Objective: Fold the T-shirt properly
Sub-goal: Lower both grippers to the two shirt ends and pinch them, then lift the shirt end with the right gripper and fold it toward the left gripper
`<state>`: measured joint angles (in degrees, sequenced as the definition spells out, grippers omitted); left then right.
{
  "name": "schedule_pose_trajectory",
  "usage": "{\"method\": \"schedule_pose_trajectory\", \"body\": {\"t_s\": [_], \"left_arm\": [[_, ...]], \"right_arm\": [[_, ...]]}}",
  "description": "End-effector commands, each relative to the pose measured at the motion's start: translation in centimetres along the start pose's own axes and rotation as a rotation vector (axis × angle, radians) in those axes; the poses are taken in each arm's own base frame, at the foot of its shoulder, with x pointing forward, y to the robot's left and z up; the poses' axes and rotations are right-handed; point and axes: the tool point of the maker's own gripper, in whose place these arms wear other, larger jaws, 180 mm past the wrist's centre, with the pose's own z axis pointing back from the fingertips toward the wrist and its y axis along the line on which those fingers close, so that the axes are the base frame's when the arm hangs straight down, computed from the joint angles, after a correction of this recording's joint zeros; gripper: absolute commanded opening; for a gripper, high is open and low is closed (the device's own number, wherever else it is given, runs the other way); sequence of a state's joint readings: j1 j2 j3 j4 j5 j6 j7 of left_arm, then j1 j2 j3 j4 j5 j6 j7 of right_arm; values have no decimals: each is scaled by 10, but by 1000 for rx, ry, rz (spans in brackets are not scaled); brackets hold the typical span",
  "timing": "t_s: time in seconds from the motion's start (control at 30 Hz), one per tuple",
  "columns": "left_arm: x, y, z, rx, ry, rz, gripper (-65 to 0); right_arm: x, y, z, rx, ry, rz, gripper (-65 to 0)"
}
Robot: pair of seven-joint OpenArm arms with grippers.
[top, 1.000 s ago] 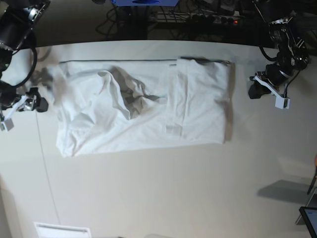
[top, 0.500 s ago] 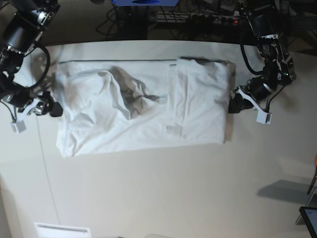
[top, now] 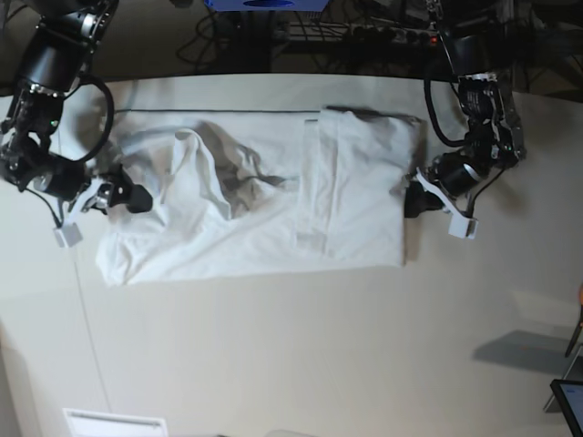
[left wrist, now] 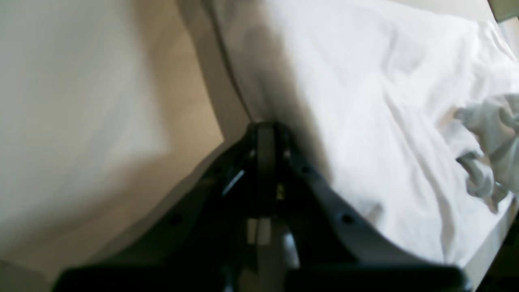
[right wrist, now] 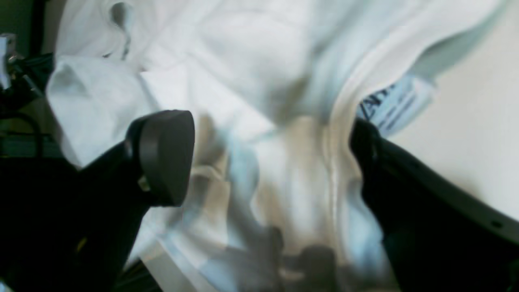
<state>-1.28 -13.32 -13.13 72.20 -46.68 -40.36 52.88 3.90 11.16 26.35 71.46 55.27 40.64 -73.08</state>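
The white T-shirt (top: 273, 218) lies spread across the table, crumpled at the left half and folded flat at the right. My left gripper (top: 410, 200) is shut, and in the left wrist view its tips (left wrist: 265, 132) press against the T-shirt (left wrist: 365, 101) at its right edge, with no cloth seen between them. My right gripper (top: 137, 197) is over the shirt's left edge. In the right wrist view it (right wrist: 267, 162) stands open, with the bunched cloth of the T-shirt (right wrist: 243, 52) between its fingers (right wrist: 162, 158), and a printed label (right wrist: 395, 105) shows beside the far finger.
The pale table (top: 291, 355) stretches towards me below the shirt. Cables and a power strip (top: 392, 32) run behind the table's back edge. A white flat object (top: 114, 423) lies at the front left and a dark object (top: 569, 401) at the front right.
Both arms have come inward from the table's sides to the shirt. The left gripper reached the right edge and nudged it leftward. The right gripper moved onto the left edge.
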Motion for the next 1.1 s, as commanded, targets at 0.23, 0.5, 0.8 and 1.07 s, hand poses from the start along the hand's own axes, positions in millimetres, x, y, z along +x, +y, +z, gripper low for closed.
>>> {"method": "schedule_pose_trajectory", "body": {"t_s": [0.23, 0.5, 0.8, 1.07], "left_arm": [[-5, -10, -10, -14, 40, -13, -650], [0, -4, -6, 2, 34, -20, -650], [-5, -17, -15, -28, 34, -6, -650], [-13, -57, -41, -127, 90, -58, -650]], "right_arm": [[-31, 2, -11, -21, 159, 26, -164], [-27, -7, -2, -47, 160, 38, -479], [3, -4, 11, -82, 96, 132, -649], [58, 26, 38, -164, -29, 245, -649]]}}
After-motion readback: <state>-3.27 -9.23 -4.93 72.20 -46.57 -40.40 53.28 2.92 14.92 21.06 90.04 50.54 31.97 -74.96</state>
